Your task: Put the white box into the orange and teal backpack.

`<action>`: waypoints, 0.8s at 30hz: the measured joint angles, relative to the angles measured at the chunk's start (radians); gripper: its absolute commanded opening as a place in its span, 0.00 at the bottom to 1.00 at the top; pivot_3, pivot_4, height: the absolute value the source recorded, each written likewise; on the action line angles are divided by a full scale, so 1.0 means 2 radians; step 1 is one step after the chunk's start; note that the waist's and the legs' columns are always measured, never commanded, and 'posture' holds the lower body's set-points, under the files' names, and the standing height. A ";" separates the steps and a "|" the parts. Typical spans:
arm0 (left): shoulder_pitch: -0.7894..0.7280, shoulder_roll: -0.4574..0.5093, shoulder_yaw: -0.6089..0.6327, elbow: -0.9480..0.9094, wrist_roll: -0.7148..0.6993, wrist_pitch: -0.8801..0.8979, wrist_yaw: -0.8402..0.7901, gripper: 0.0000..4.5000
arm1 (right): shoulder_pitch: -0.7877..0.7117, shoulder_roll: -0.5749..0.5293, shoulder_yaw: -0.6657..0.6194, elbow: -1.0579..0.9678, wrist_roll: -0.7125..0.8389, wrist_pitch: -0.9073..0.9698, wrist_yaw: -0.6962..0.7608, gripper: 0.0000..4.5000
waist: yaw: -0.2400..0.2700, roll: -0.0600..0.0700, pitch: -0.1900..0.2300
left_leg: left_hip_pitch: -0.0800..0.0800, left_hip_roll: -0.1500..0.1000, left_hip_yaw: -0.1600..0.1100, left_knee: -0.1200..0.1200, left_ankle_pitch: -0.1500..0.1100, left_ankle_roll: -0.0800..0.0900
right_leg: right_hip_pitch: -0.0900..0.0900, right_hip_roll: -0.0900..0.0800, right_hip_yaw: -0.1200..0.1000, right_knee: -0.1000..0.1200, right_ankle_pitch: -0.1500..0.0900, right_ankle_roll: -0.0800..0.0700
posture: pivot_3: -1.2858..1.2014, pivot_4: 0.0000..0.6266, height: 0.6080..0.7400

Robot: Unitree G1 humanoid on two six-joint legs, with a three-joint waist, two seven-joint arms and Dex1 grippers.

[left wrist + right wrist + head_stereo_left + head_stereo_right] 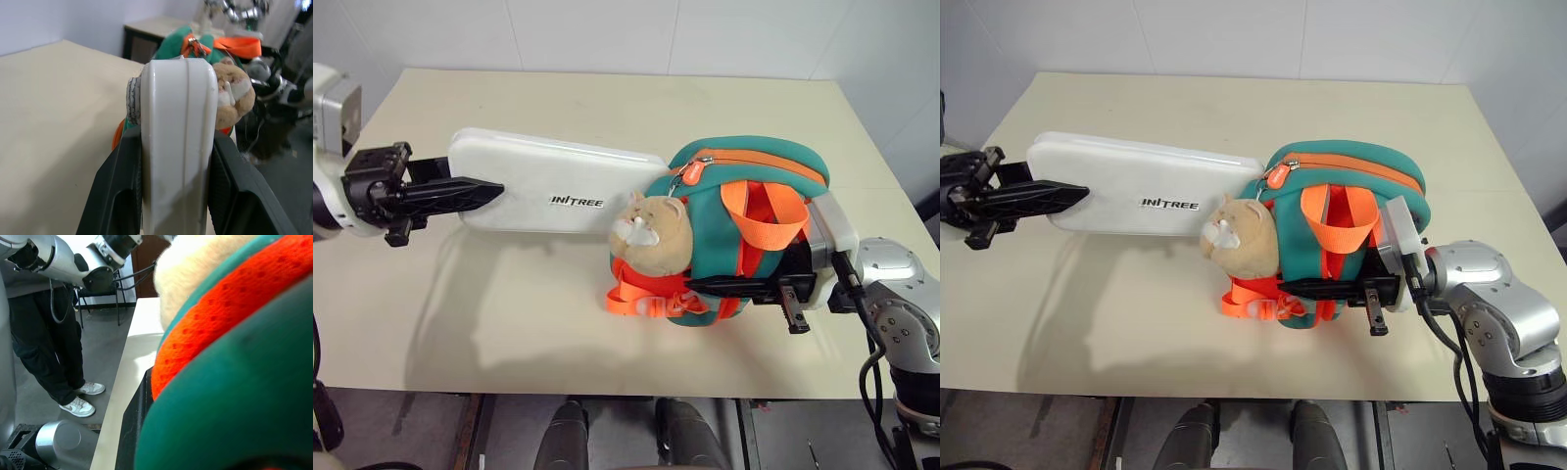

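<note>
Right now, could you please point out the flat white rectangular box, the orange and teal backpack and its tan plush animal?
white box (543, 176), left eye view, top face.
orange and teal backpack (773, 155), left eye view, teal top.
tan plush animal (651, 233), left eye view, face.

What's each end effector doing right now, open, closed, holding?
Left end effector: closed on the white box, held off the table.
Right end effector: closed on the orange and teal backpack.

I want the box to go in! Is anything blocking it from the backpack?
Yes. The tan plush animal sits against the flat white box's near end, beside the orange and teal backpack's zipper; whether that is open cannot be told.
</note>
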 measured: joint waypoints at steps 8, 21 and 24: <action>-0.030 0.008 -0.035 0.000 0.025 -0.016 -0.027 0.29 | 0.000 0.005 0.009 0.003 -0.015 -0.009 0.000 0.00 | 0.000 0.000 0.000 | 0.000 0.000 0.000 0.000 0.000 0.000 | 0.000 0.000 0.000 0.000 0.000 0.000 | 0.52 0.24 1.00; -0.058 -0.023 -0.081 -0.045 0.039 -0.013 0.008 0.29 | -0.010 0.017 0.018 0.019 -0.030 -0.014 -0.001 0.00 | 0.000 0.000 0.000 | 0.000 0.000 0.000 0.002 0.000 0.000 | 0.000 0.000 0.000 0.002 0.000 0.000 | 0.52 0.24 1.00; -0.069 -0.058 -0.109 -0.059 0.051 -0.010 0.039 0.29 | -0.010 0.019 0.019 0.021 -0.033 -0.017 -0.001 0.00 | 0.000 0.000 0.000 | 0.000 0.000 0.000 0.002 0.000 0.000 | 0.000 0.000 0.000 0.003 0.000 0.000 | 0.52 0.24 1.00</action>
